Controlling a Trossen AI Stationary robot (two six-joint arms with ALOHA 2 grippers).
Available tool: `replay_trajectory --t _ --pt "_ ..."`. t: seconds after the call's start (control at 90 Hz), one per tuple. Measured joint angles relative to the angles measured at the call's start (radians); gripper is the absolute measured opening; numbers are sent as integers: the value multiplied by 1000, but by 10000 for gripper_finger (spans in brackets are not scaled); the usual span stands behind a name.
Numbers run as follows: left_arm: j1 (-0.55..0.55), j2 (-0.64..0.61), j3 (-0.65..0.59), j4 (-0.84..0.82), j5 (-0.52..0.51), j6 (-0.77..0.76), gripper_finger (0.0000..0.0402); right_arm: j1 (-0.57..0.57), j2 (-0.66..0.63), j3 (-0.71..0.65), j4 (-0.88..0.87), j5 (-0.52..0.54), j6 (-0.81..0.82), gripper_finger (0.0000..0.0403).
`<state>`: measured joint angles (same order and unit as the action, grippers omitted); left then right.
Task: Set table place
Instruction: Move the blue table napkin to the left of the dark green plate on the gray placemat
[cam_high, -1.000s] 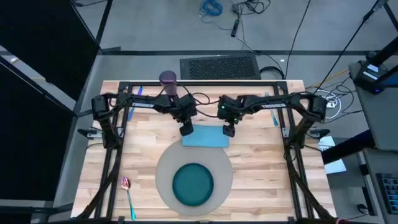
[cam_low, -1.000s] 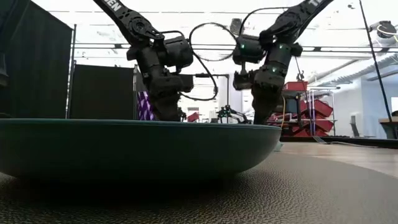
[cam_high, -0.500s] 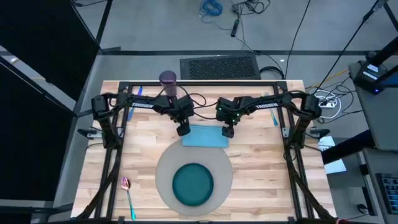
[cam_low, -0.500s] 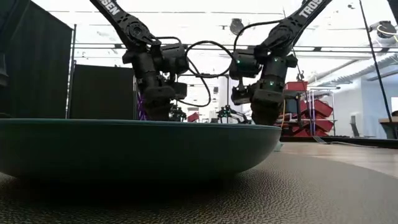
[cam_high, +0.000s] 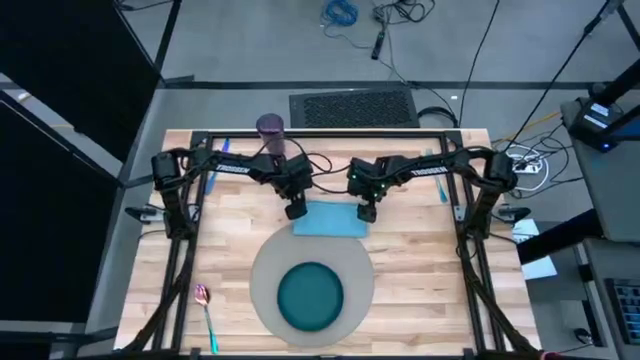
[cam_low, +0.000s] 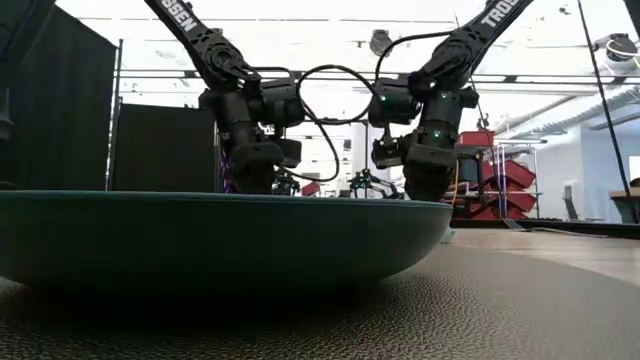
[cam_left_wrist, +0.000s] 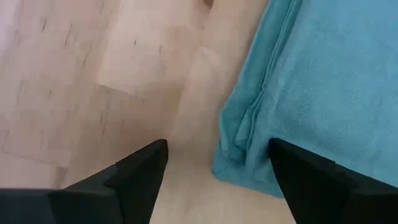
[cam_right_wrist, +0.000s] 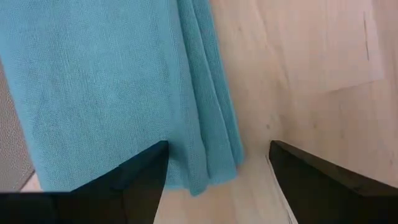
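Both grippers are hovering fingers apart over the folded napkin (cam_high: 330, 220): left gripper (cam_high: 296, 211) straddling its left end, right gripper (cam_high: 367, 213) its right end.

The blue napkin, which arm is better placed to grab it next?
Neither clearly: the left gripper hangs open over the napkin's left corner, the right gripper open over its right corner. A two-arm pickup looks likeliest.

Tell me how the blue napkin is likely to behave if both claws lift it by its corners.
The napkin is probably floppy: it is woven cloth, folded in layers that show along its edge in both wrist views, so the middle would likely sag. The layers may slip apart or unfold, since nothing holds them together. The left claw and right claw each stand open over a corner, so it probably lifts lightly.
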<state>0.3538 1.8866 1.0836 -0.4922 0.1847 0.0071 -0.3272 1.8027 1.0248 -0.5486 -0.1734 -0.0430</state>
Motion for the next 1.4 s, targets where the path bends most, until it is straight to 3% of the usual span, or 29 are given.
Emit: replay_trajectory --t 0.122,0.222,0.478,0.522,0.633,1.133,1.4 --pt "0 1 0 0 9 -9 267 0 1 0 -8 4 0 240" --pt "1 3 0 -4 9 -10 239 0 2 0 -13 9 0 194" --pt "-2 -3 -2 0 34 -4 86 2 3 -1 -21 -29 -3 28" --pt "-3 -3 -2 1 44 -4 56 6 3 -1 -24 -44 -4 14" --pt "-3 -3 5 0 62 -15 11 17 3 -2 -19 -55 -4 9" --pt "-7 -56 179 -205 49 -29 1 23 -109 76 -106 18 -12 1" --pt "-50 -126 187 -301 69 -113 0 21 -146 115 -127 19 -40 1"
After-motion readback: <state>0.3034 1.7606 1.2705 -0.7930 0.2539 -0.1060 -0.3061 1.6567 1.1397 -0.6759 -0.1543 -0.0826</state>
